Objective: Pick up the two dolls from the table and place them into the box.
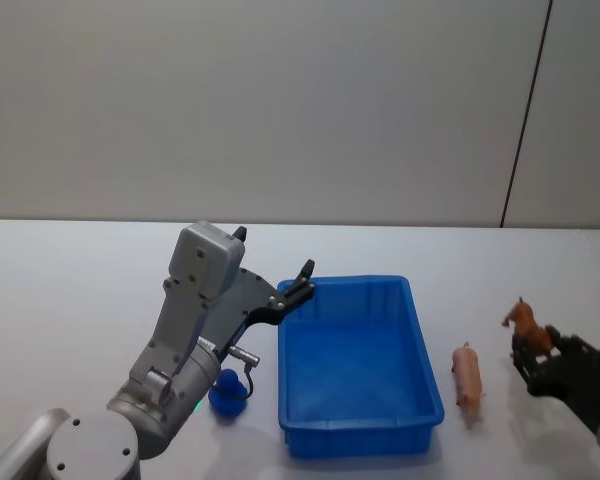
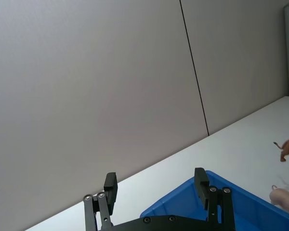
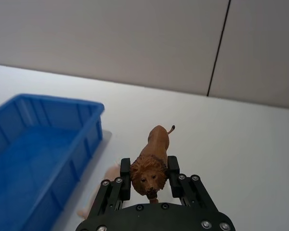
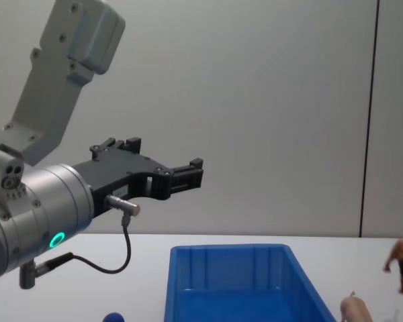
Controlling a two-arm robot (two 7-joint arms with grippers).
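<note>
The blue box (image 1: 360,425) sits on the white table (image 1: 70,290). A brown lion doll (image 3: 151,159) is pinched between my right gripper's (image 3: 149,169) fingers, to the right of the box (image 3: 43,144); the head view shows this doll (image 1: 525,320) in the gripper (image 1: 533,348). A pink pig doll (image 1: 467,380) lies between box and lion. A dark blue doll (image 1: 226,392) rests on the table left of the box. My left gripper (image 1: 300,283) hovers open and empty over the box's far left corner; it is also in the left wrist view (image 2: 155,185) and chest view (image 4: 188,171).
A plain grey wall stands behind the table. In the chest view the box (image 4: 235,275) is low in the middle, with the pig (image 4: 354,310) and lion (image 4: 399,256) to its right. Bare tabletop stretches to the far left and behind the box.
</note>
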